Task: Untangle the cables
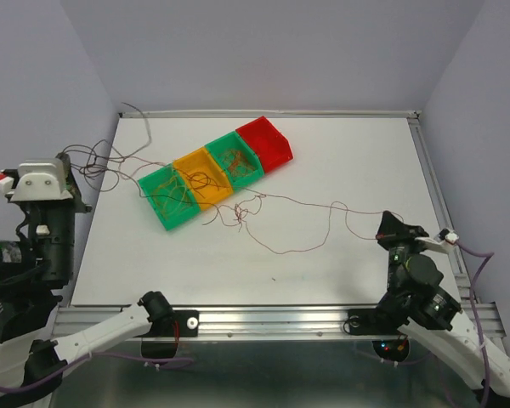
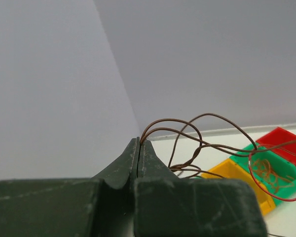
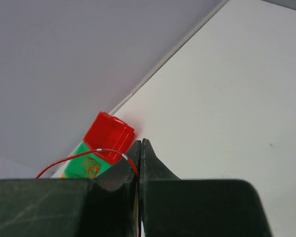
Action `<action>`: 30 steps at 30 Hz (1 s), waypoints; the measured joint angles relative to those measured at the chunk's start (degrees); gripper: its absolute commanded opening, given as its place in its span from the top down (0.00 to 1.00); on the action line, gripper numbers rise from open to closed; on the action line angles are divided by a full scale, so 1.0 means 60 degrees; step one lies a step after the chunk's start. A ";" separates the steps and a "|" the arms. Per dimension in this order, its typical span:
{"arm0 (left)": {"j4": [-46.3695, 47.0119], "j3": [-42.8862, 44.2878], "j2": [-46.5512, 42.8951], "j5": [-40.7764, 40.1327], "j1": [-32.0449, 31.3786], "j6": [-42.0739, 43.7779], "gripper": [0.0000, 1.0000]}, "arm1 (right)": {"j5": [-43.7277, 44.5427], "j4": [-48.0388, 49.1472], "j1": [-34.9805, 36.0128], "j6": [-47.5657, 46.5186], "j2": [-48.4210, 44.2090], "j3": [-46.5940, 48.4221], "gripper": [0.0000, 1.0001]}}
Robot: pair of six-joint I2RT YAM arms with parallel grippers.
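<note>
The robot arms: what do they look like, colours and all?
The left arm and right arm mix white link shells with chunky black joint housings. Lilac cables trail along them. The jaws are dark green, scuffed, tapering to pointed tips. Small coloured lights glow at the right base.

Left arm [image 1: 55, 225] and right arm [image 1: 421, 280]: black motor joints, white link shells, lilac cables [image 1: 477, 285] trailing off them, red and green lights [image 1: 387, 347] near the right base; left claw [image 2: 139, 144] and right claw [image 3: 140, 144] dark green scuffed fingers tapering to thin tips.
</note>
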 measured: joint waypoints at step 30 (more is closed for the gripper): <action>-0.1399 -0.0058 0.1078 0.5373 0.0000 -0.1202 1.00 | -0.5843 -0.1169 0.0259 -0.2138 1.1475 0.5227 0.00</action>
